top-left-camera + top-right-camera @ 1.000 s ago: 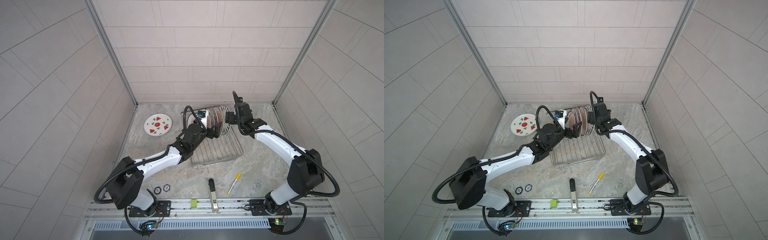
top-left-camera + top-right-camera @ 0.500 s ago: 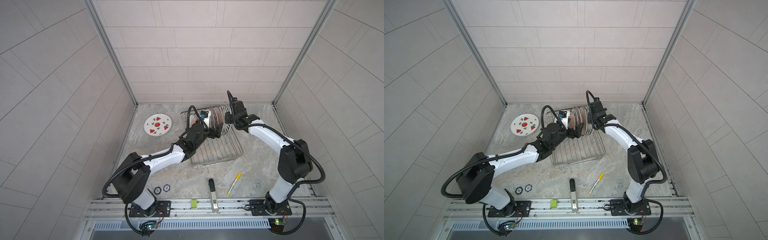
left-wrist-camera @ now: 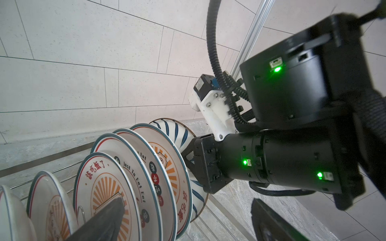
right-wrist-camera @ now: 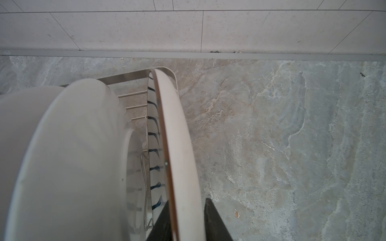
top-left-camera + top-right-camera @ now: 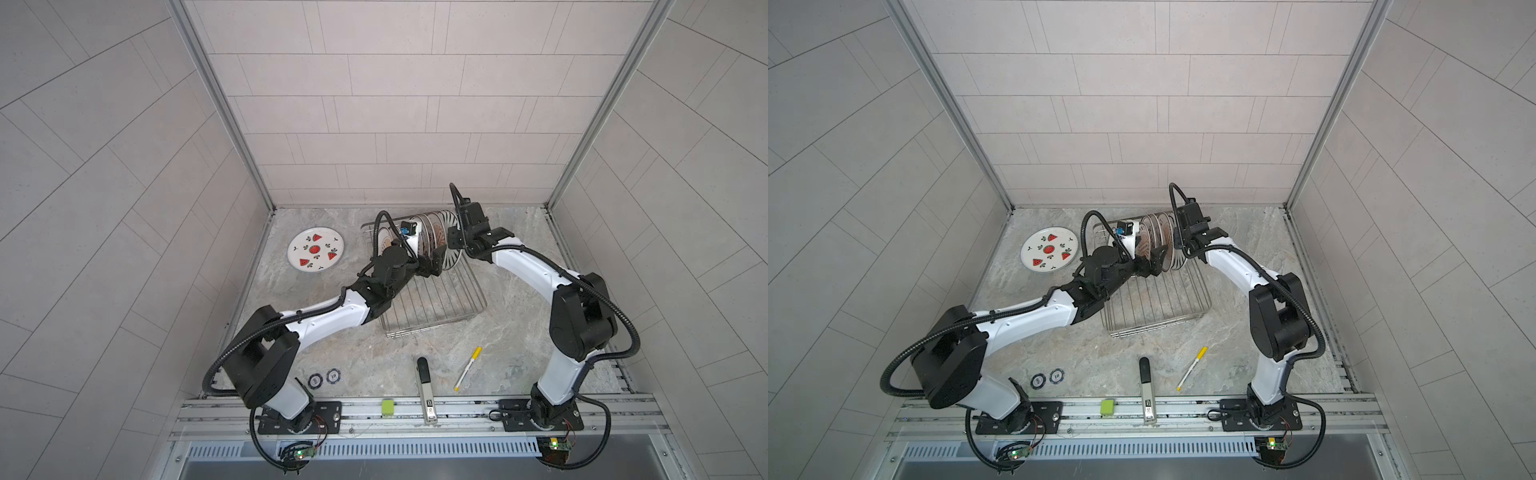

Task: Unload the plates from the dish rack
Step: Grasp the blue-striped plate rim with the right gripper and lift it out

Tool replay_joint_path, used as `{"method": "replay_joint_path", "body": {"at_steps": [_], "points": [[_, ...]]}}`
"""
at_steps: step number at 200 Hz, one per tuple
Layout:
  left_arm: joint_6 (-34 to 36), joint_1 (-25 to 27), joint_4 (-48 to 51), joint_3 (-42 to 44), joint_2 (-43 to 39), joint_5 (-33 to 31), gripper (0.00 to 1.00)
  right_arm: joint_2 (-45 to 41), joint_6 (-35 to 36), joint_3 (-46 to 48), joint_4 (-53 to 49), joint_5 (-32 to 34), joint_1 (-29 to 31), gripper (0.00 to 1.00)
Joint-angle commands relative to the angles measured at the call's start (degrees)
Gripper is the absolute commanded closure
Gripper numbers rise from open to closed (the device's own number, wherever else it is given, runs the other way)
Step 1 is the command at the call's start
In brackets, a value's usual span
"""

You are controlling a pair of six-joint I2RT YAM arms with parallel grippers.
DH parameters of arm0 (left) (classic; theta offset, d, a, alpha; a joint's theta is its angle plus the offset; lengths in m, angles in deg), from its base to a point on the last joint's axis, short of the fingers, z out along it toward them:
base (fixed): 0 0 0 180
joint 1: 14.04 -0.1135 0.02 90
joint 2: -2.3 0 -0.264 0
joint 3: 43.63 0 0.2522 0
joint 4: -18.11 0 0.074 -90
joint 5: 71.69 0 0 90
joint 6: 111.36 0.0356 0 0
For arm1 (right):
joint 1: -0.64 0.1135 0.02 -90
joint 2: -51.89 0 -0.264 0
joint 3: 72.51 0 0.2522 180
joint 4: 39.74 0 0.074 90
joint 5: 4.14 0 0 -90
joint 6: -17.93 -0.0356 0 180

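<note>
Your dish rack [image 5: 436,328] [image 5: 1154,323] sits mid-table [image 5: 519,332]. The plates [image 5: 430,237] [image 3: 117,177] stand on edge in a row along the rack's far side, with orange sunbursts and red characters on the faces that show.

The striped plate [image 5: 452,249] [image 5: 1177,254] [image 3: 179,133] [image 4: 179,146] is last in the row, at the rack's far right corner. It stands upright in the rack, with a wire prong beside it.

Your right gripper [image 4: 186,212] [image 5: 455,241] comes in over that corner. It is pinched narrow on the striped plate's top rim, one finger against the striped face and the other against the plain back.

Your left gripper [image 5: 432,262] [image 5: 1152,259] is spread wide with nothing in it. It hangs over the rack's wire floor just on the near side of the row. In the left wrist view one finger sits in front of a sunburst face; I can't tell whether it touches.

One watermelon plate [image 5: 316,249] [image 5: 1049,249] lies flat on the table, well to the left of the rack.

Nearer you than the rack:
- two poker chips [image 5: 324,377] off to its left
- a yellow-capped marker [image 5: 467,369] toward its right
- a green block [image 5: 387,406] on the front rail
</note>
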Motion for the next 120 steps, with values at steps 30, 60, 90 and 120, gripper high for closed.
{"method": "replay_joint_path", "body": {"at_steps": [30, 60, 90, 120], "points": [[-0.78, -0.02, -1.99, 1.23, -2.00, -1.75, 0.00, 1.15, 0.42, -1.37, -1.98, -0.15, 0.81, 0.74], [-1.25, -0.07, -2.92, 2.63, -3.25, -2.31, 0.00, 1.59, 0.48, -1.73, -2.86, 1.58, 1.09, 0.79], [-3.41, -0.17, -7.74, 5.84, -3.64, -6.06, 0.00, 1.34, 0.67, -2.24, -3.84, 3.82, 2.00, 0.85], [-3.31, -0.17, -6.67, 6.40, -5.37, -6.11, 0.00, -0.22, 0.76, -1.94, -4.35, 7.41, 3.11, 0.86]]}}
